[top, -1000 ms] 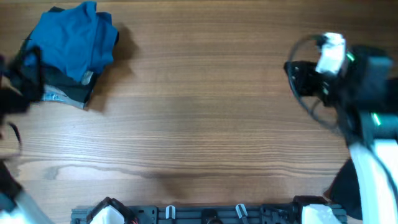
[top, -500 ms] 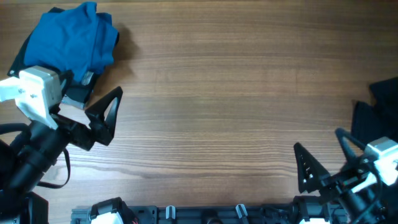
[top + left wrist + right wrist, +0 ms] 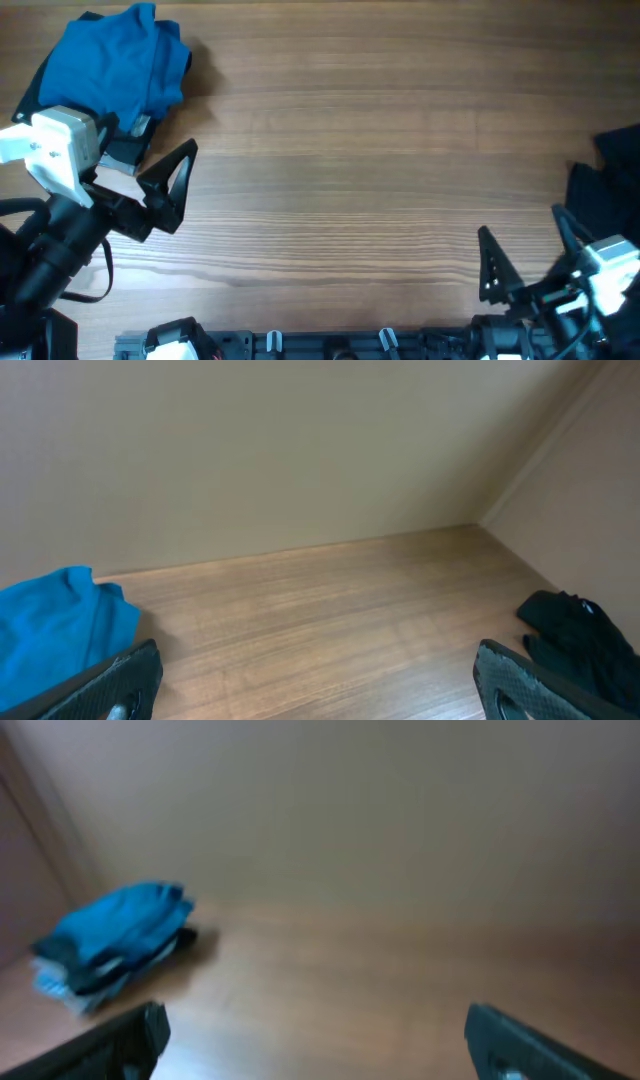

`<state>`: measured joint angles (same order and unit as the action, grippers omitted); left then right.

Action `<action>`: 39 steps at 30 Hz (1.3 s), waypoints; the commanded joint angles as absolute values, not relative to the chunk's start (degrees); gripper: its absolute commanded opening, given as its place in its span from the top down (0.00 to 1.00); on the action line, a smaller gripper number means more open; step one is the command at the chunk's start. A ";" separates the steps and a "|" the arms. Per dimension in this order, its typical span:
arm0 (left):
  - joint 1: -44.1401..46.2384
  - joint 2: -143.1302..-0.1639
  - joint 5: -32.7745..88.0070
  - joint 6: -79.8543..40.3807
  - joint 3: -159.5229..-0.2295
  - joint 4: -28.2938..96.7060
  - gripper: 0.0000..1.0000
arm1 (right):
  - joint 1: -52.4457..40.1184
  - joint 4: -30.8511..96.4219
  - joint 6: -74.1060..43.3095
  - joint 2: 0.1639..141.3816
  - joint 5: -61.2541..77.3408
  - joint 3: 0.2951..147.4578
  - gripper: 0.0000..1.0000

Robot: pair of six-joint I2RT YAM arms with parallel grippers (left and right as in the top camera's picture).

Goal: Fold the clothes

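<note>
Blue shirt (image 3: 115, 60) — soft, rumpled mound capping dark garments (image 3: 122, 150) on grainy wooden table (image 3: 350, 150).

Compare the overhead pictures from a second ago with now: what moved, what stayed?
The right gripper pulled back from the far right of the wooden table to its near edge, uncovering a crumpled black garment. The left gripper swung in from the left edge to beside the pile of clothes topped by royal-blue fabric. Both are open, empty. The pile stayed.
</note>
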<state>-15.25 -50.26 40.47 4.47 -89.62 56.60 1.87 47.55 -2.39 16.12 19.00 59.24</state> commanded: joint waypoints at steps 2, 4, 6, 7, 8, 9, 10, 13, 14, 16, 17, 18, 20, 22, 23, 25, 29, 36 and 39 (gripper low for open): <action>-14.85 -49.98 40.38 5.58 -89.58 56.49 0.00 | 1.85 38.13 6.11 7.25 17.54 41.25 0.00; -14.85 -49.98 40.38 5.58 -89.58 56.49 0.00 | 1.85 33.47 5.82 2.46 18.06 30.09 0.00; -14.85 -49.98 40.38 5.58 -89.58 56.49 0.00 | 1.83 27.03 5.82 0.19 19.33 21.30 0.00; -14.85 -49.98 40.38 5.58 -89.58 56.49 0.00 | 1.80 21.65 5.80 0.14 19.73 16.40 0.00; -14.85 -49.98 40.38 5.58 -89.58 56.49 0.00 | 1.67 18.28 5.80 0.16 19.73 13.15 0.00; -14.85 -49.98 40.38 5.58 -89.58 56.49 0.00 | 1.56 14.66 5.82 0.16 19.92 9.89 0.00; -14.85 -49.98 40.38 5.58 -89.58 56.49 0.00 | 1.37 9.78 5.87 0.14 19.90 5.52 0.00; -14.85 -49.98 40.38 5.58 -89.58 56.49 0.00 | 0.93 -1.87 5.89 0.16 20.32 0.30 0.00; -14.85 -49.98 40.38 5.58 -89.58 56.49 0.00 | 0.93 -1.89 5.96 0.16 20.38 0.30 0.00; -14.85 -49.98 40.38 5.58 -89.58 56.49 0.00 | 0.93 -1.83 6.00 0.16 20.36 0.30 0.00; -14.85 -49.98 40.38 5.58 -89.58 56.49 0.00 | 0.93 -1.83 6.02 0.21 20.36 0.30 0.00; -14.85 -49.98 40.38 5.58 -89.58 56.49 0.00 | 0.93 -1.83 6.00 0.21 20.36 0.30 0.00; -14.85 -49.98 40.38 5.58 -89.58 56.49 0.00 | 0.93 -1.83 6.00 0.21 20.36 0.30 0.00; -14.85 -49.98 40.38 5.58 -89.58 56.49 0.00 | 0.93 -1.83 6.00 0.21 20.36 0.30 0.01; -14.85 -49.98 40.38 5.58 -89.58 56.49 0.00 | 0.93 -1.83 6.02 0.21 20.36 0.30 0.00; -14.85 -49.98 40.38 5.58 -89.58 56.49 0.00 | 0.93 -1.83 6.00 0.21 20.34 0.30 0.00; -14.52 -49.91 40.36 5.58 -89.49 56.60 0.00 | 0.93 -1.83 6.02 0.21 20.36 0.30 0.00; -11.29 -36.45 30.22 8.62 -75.81 50.19 0.00 | 0.93 -1.80 6.00 0.21 20.36 0.30 0.00; -8.27 -24.05 33.32 8.36 -50.59 30.35 0.00 | 0.93 -1.83 6.00 0.21 20.36 0.30 0.00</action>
